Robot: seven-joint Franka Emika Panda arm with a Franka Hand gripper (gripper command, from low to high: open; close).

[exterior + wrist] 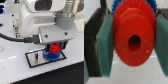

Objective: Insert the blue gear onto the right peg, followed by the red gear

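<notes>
Gripper [131,42] clenched on the red gear [133,36], its teal pads [105,44] pressing both sides of the toothed rim. Directly beneath the gear, the blue gear [50,56] lies on the grey plate [34,59]. The peg is hidden from sight.

Hidden and cut-off parts around the gears

In the wrist view the red gear [133,35] covers nearly all of the blue gear [118,6], leaving only a toothed sliver, and the peg cannot be seen. In the exterior view the arm blocks the far end of the grey plate [35,59]; the gears there are too blurred, perhaps stacked.
</notes>
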